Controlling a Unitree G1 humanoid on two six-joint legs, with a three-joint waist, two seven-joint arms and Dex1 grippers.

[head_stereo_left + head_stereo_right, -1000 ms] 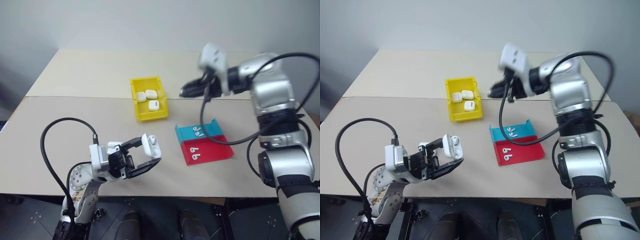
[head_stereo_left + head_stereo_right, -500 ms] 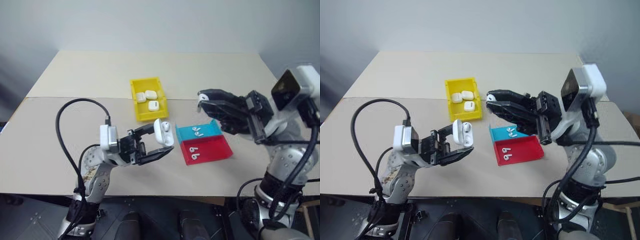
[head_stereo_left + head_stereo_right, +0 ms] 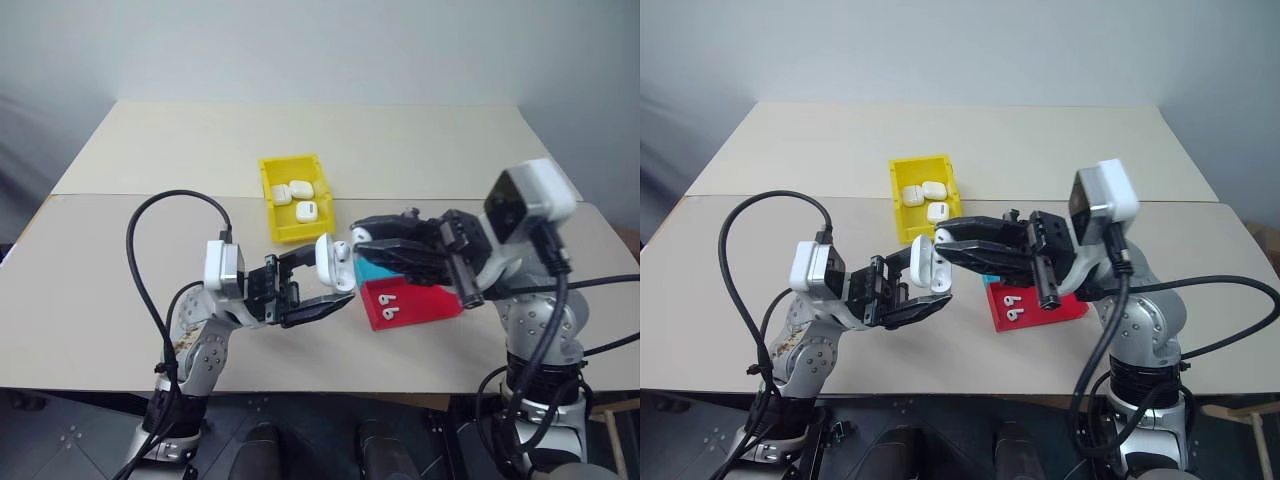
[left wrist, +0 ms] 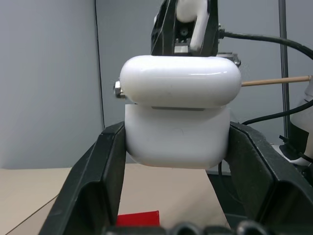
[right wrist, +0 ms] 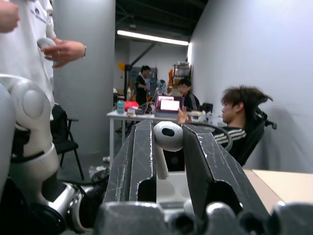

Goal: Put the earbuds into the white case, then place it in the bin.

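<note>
Earbud insertion, a middle step of the task. The case [image 4: 177, 117] is clamped between the fingers of the left gripper [image 3: 325, 290] and held above the table [image 3: 150, 150], its lid hinged open, in front of the bin [image 3: 272, 205]. The right gripper [image 3: 945, 240] meets it from the other side, fingers pinched on one earbud [image 5: 167, 139], head up and stem pointing down toward the case; in the head views its tip lies just beside the open case, and whether bud and case touch cannot be told. The bin, farther back on the table, already contains three closed cases [image 3: 300, 190]. Near the right arm lie a blue tray [image 3: 372, 270], largely hidden by the gripper, and a red tray [image 3: 425, 300] with two earbuds [image 3: 390, 313] on it. Judged stage: midway, since the case is still open, still in hand, and well short of the bin. The next move calls for fine alignment of the stem with a socket in the case, then release of the bud; the main risk is a slip, as the bud is small and glossy. People are at desks in the room beyond.
</note>
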